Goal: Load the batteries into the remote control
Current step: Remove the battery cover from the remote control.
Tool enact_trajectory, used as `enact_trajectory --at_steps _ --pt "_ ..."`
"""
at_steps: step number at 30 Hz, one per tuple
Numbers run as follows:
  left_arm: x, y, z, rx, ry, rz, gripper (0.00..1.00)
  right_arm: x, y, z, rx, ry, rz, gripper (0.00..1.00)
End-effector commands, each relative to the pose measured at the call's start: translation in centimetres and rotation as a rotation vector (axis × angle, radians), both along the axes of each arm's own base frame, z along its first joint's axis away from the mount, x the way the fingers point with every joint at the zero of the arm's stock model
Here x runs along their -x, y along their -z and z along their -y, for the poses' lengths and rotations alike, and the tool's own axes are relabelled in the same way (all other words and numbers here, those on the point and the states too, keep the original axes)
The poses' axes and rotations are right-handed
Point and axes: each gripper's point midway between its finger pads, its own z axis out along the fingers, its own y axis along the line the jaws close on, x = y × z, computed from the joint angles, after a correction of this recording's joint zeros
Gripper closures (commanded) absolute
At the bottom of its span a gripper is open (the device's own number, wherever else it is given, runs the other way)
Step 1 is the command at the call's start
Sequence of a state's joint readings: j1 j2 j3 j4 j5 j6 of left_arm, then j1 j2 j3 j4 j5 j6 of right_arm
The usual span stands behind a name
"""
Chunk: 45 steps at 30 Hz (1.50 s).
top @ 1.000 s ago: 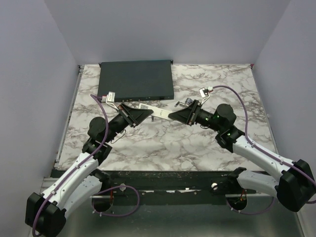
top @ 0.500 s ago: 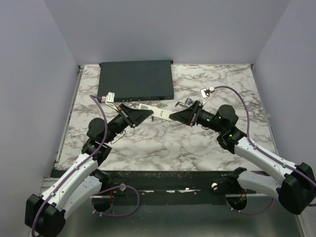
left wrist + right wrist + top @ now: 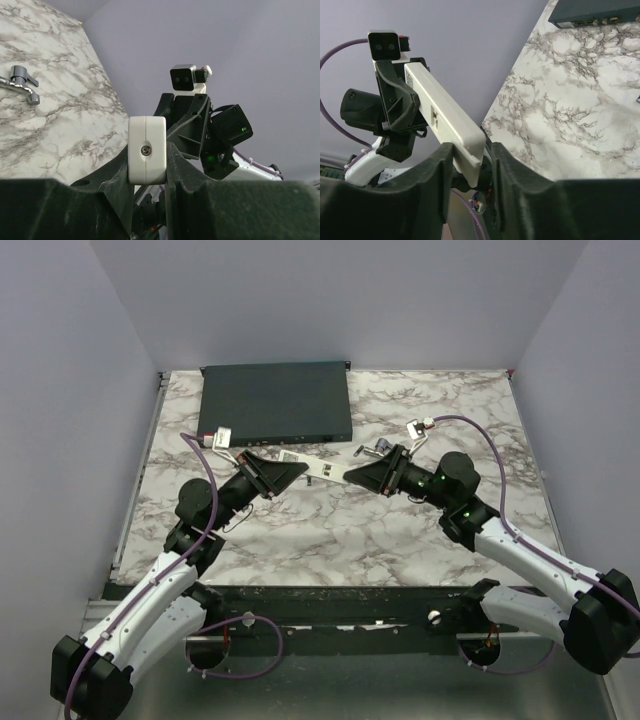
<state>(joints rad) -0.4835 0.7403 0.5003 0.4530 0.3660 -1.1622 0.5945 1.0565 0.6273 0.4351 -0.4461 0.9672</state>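
The white remote control (image 3: 322,470) hangs in the air over the middle of the table, held by my left gripper. My left gripper (image 3: 301,468) is shut on its left end; in the left wrist view the remote's end face with a screw (image 3: 147,150) sits between the fingers (image 3: 176,165). My right gripper (image 3: 349,473) is still closing around the other end, and the remote (image 3: 445,117) runs away from it toward the left gripper. A thin gap shows at its right finger (image 3: 510,165). No batteries are in view.
A large flat dark-grey box (image 3: 275,400) lies at the back left of the marble table (image 3: 330,530), just behind the grippers, and shows in the right wrist view (image 3: 595,12). A small metal piece (image 3: 362,449) lies on the table behind the right gripper, also in the left wrist view (image 3: 21,84).
My right arm's wrist and elbow have shifted a little to the right and back. The remote stays held by the left gripper. The left arm has barely moved.
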Motion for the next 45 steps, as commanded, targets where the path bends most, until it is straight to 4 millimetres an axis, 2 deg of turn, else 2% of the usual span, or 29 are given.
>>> enact_trajectory --at_steps 1,5,16,24,32,40,45 --pt "2.6 -7.1 -0.7 0.128 0.044 0.181 1.0 -1.4 4.5 0.9 0.124 0.079 -0.09 0.64" --pt "2.7 -7.2 -0.7 0.128 0.043 0.182 1.0 -1.5 4.9 1.0 0.13 0.083 -0.097 0.77" --pt "2.3 -6.6 -0.7 0.105 0.026 0.173 1.0 -1.4 5.0 1.3 0.133 0.094 -0.096 0.96" --pt "0.4 -4.4 -1.3 0.004 -0.074 0.093 1.0 -1.0 3.8 1.8 0.105 0.111 -0.063 0.97" --pt "-0.3 -3.2 -1.5 -0.026 -0.104 0.057 1.0 -0.8 3.4 1.8 0.08 0.107 -0.057 0.99" --pt "-1.3 -1.5 -1.6 -0.073 -0.138 0.014 1.0 -0.2 0.6 2.7 -0.009 0.141 0.032 0.99" --pt "-1.9 -0.3 -2.0 -0.113 -0.173 -0.023 1.0 -0.2 0.2 3.2 -0.014 0.163 0.049 0.99"
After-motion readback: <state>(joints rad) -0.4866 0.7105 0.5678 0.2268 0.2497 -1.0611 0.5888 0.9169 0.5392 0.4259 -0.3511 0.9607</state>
